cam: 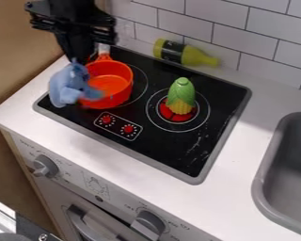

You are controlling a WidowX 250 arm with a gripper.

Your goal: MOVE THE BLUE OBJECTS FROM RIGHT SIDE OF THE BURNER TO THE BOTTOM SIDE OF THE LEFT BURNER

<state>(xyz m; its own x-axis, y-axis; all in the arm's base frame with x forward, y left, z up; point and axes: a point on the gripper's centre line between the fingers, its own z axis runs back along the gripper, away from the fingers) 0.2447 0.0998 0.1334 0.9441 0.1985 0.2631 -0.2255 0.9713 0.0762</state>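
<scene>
Black gripper [81,55]: pointing down near the hob's upper-left corner; clenched, by the look of it, on the upper end of the blue plush toy [66,85]. Location of toy: directly below the tool, against the near-left side of the orange pot [118,80], overlapping the hob's left edge. Contact with the hob: cannot tell.

Handling, as judged: light, soft, squashable; not fragile, fabric unlikely to slip. Apt to swing or sag if pinched only at the tip. Best hold: thick middle of the body, moderate squeeze. No need for great force.

Just beside the tool, to its right: pot handle [103,55], sticking up toward the wall. Main obstacle: the pot, on the left burner [147,84], occupying most of the ring. Risk: dragging or tipping it with toy or wrist. Advise raising clear of the rim, skirting the near side, then lowering between pot and printed control panel [118,125].

Farther right of the tool: yellow-green bottle [186,54], lying by the tiled wall [253,28]; toy corn [180,96], upright over a red piece [167,113] on the right burner [206,117]. Both well off the likely path. Farthest out: grey sink [261,174].
</scene>
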